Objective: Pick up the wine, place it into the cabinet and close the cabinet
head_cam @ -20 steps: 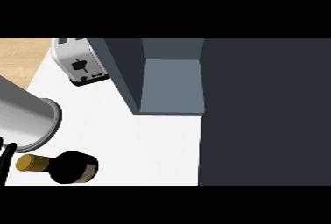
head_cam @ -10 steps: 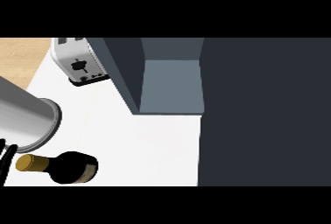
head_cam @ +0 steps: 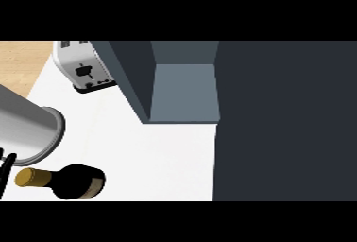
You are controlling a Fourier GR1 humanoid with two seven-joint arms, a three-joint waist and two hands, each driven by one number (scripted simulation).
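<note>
Nothing shifts since last look: wine (head_cam: 73, 182) on counter (head_cam: 153, 156), lower left, just beside your left hand (head_cam: 9, 164); can't tell its grasp. Right hand unseen. Risk: blind reach topples it.

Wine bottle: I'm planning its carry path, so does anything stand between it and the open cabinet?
Nothing visible does. Only bare white counter lies between the wine bottle and the cabinet opening. The toaster stands left of the cabinet, off that line.
</note>
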